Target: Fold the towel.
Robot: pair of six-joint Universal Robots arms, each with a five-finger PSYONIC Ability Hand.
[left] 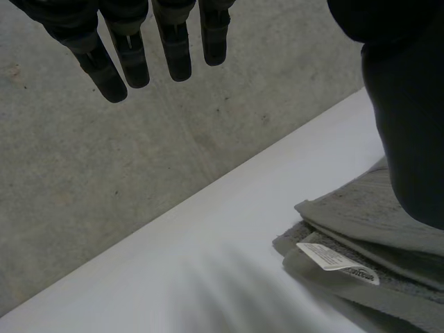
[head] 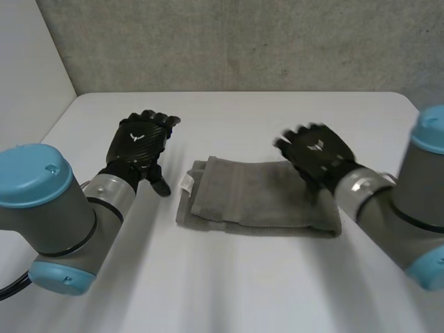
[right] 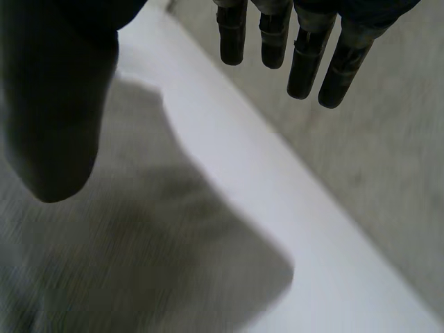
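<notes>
A grey towel (head: 260, 198) lies folded into a flat rectangle in the middle of the white table (head: 229, 291), its white label (head: 186, 183) at the left end. My left hand (head: 141, 144) hovers open to the left of the towel, clear of it. My right hand (head: 313, 154) is raised over the towel's far right part, fingers straight and holding nothing. In the left wrist view the layered towel end (left: 361, 229) and label (left: 336, 259) lie beside the thumb, with the fingers (left: 132, 59) straight. In the right wrist view the towel (right: 139, 263) spreads under the palm, below straight fingers (right: 305, 62).
A grey concrete wall (head: 236, 41) runs behind the table's far edge. Bare table surface surrounds the towel on all sides.
</notes>
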